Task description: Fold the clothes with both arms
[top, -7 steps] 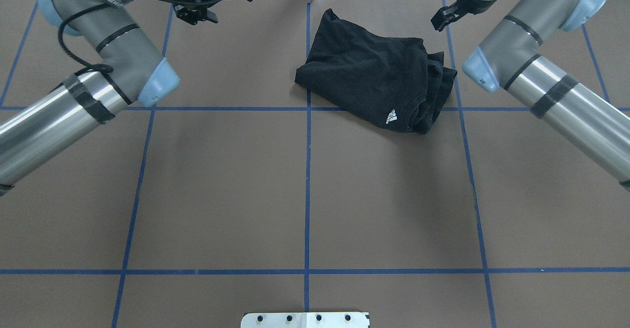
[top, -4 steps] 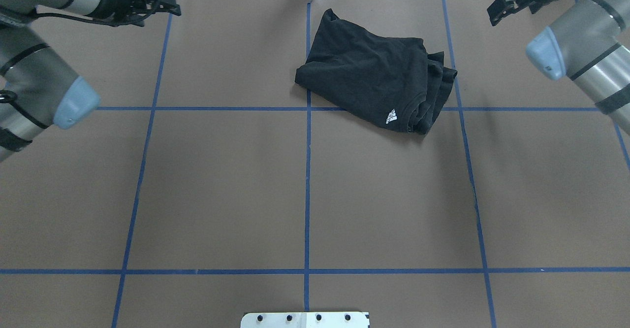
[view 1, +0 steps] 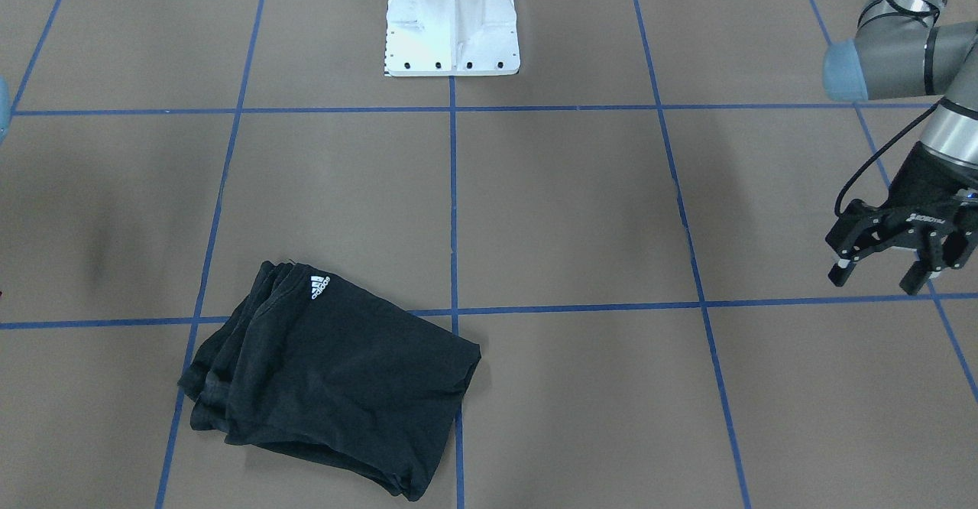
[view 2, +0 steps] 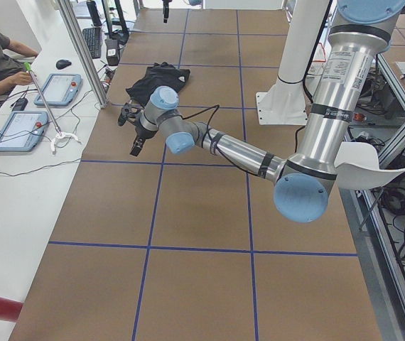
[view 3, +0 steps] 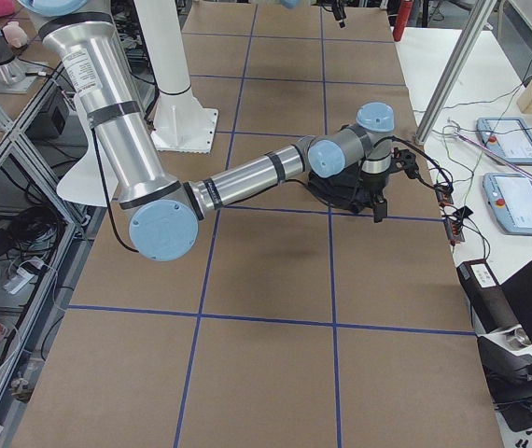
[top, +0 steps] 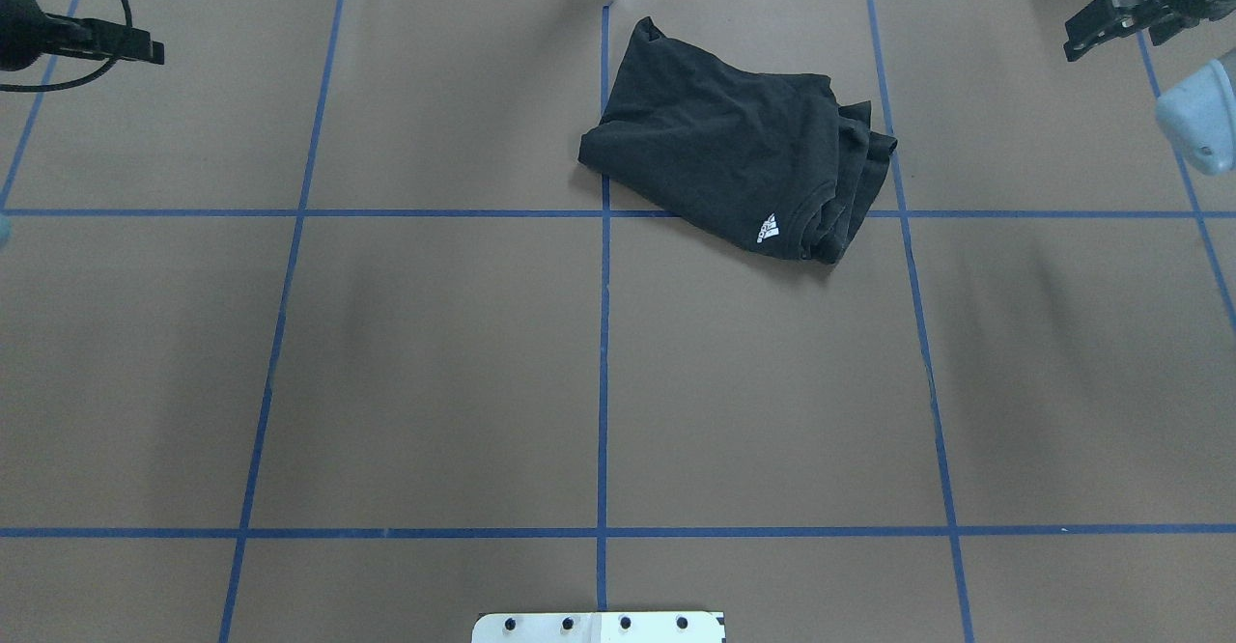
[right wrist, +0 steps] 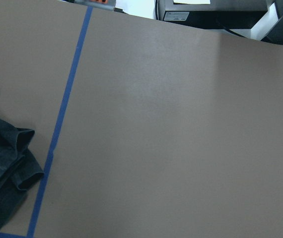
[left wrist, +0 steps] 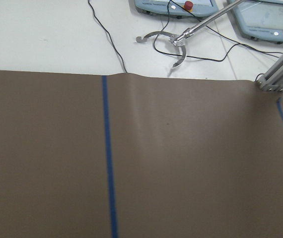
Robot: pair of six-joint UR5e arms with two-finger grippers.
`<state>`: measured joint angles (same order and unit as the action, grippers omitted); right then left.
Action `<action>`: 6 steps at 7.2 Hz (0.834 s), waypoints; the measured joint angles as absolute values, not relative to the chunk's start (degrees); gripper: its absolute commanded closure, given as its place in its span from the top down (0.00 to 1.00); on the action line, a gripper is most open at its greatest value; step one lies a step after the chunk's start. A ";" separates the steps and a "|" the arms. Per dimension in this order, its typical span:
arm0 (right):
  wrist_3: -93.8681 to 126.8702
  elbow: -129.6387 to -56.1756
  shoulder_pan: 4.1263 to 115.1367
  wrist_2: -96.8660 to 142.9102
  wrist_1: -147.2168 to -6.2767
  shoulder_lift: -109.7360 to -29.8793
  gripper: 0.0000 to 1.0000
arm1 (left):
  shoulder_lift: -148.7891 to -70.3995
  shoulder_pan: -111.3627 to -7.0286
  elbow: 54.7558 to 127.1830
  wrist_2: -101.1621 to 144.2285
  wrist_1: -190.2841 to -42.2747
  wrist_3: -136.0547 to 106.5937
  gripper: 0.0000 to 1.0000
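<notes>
My left gripper (view 1: 877, 276) has swung out wide, fingers spread and empty. The shirt (top: 734, 141) hasn't moved. It is a folded bundle well off to that gripper's right, nearer the right gripper (top: 1089, 30), which has backed away too. Folding looks finished to me. The right one is wide open, and its arm is mostly cut off.

You have a black folded cloth T-shirt (top: 724, 141) with a small white striped logo (top: 766, 229). Your flat table cover (top: 435, 363) is brown, gridded with blue tape lines (top: 603, 382). The tubular metal left arm (view 1: 894, 62) is silver-grey, light-blue-capped, its two-finger gripper (view 1: 875, 280) black.
</notes>
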<state>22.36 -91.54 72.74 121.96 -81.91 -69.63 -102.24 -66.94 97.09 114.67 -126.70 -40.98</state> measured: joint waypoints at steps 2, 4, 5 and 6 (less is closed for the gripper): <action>22.58 -91.62 73.37 121.21 -71.72 -76.00 1.00 | -98.59 -68.06 98.19 114.62 -127.71 -34.26 1.00; 22.66 -91.08 73.70 120.38 -67.23 -80.87 1.00 | -96.95 -68.06 97.84 113.41 -128.94 -32.89 1.00; 22.33 -91.16 74.39 120.59 -68.37 -82.95 1.00 | -96.54 -68.08 97.40 113.13 -128.30 -32.55 1.00; 21.62 -91.40 75.24 120.87 -70.08 -84.37 1.00 | -96.09 -68.10 96.91 113.12 -126.26 -31.38 1.00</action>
